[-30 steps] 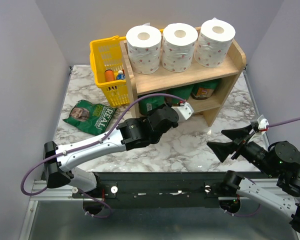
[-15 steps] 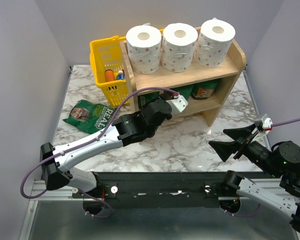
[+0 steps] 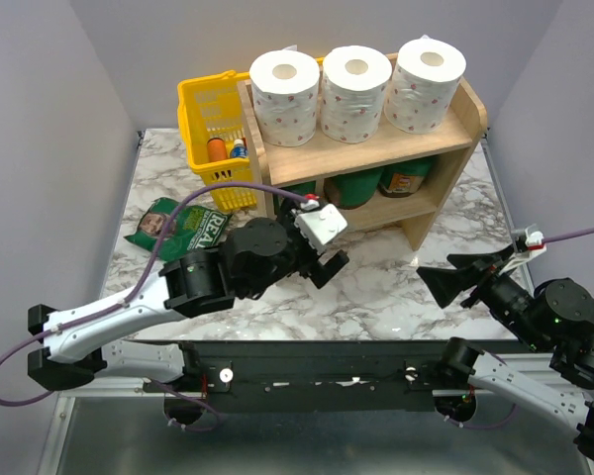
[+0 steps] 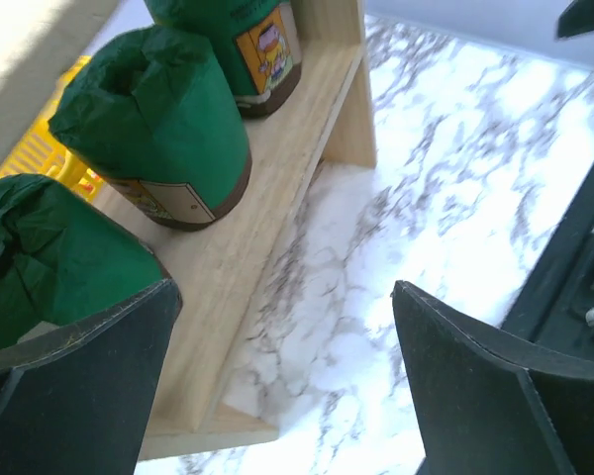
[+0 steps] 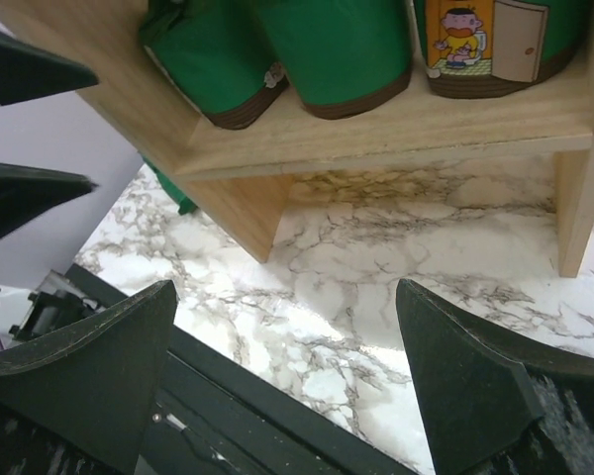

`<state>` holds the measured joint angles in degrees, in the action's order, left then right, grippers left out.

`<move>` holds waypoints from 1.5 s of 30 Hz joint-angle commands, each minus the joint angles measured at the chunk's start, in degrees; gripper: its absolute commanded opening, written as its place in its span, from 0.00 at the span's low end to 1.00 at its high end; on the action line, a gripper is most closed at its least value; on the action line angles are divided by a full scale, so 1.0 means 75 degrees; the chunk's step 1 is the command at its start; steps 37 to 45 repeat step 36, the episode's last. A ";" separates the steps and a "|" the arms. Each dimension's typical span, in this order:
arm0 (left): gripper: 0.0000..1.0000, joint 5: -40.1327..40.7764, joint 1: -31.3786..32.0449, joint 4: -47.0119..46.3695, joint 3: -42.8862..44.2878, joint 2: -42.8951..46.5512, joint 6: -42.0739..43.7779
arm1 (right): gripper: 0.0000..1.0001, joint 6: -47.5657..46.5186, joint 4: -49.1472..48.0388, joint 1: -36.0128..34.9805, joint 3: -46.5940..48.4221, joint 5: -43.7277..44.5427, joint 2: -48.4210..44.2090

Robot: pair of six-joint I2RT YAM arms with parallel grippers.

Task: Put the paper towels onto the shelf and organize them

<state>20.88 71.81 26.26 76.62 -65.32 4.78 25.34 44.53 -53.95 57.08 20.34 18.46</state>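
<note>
Three white dotted paper towels [image 3: 285, 84] [image 3: 356, 81] [image 3: 431, 71] stand side by side on the top tier of the wooden shelf [image 3: 376, 150]. Three green-wrapped rolls [image 4: 168, 129] [image 4: 40, 262] [image 4: 247, 40] rest on the lower tier [image 4: 247, 247], seen again in the right wrist view as green rolls [image 5: 337, 45] on the wooden shelf [image 5: 396, 129]. My left gripper [image 3: 317, 262] [image 4: 282, 297] hangs open and empty just in front of the shelf's left end. At the right, my right gripper [image 3: 434, 267] [image 5: 285, 292] is open over the marble, holding nothing.
A yellow basket [image 3: 213, 129] with small bottles stands against the shelf's left side. A flat green bag marked REAL [image 3: 178, 228] lies on the marble at the left. The black front rail [image 5: 277, 396] runs along the near table edge.
My left gripper has opened and drawn back from the lower tier toward the near edge, leaving the leftmost green roll on the shelf. The right gripper has barely shifted.
</note>
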 commanded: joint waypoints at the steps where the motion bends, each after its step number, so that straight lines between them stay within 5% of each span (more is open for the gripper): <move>1: 0.99 -0.0126 0.0058 -0.0302 -0.0219 0.1217 -0.1045 | 1.00 0.0347 0.0097 -0.0037 0.0124 0.0651 -0.0176; 16: 0.99 0.1516 0.0058 0.0389 -0.1614 0.4314 -0.2019 | 1.00 0.0254 -0.0137 -0.0037 0.0170 0.0886 -0.0083; 45: 0.99 0.1551 0.0058 0.0260 -0.2083 0.4643 -0.2148 | 1.00 0.0113 -0.0289 -0.0048 0.0335 0.0698 -0.0012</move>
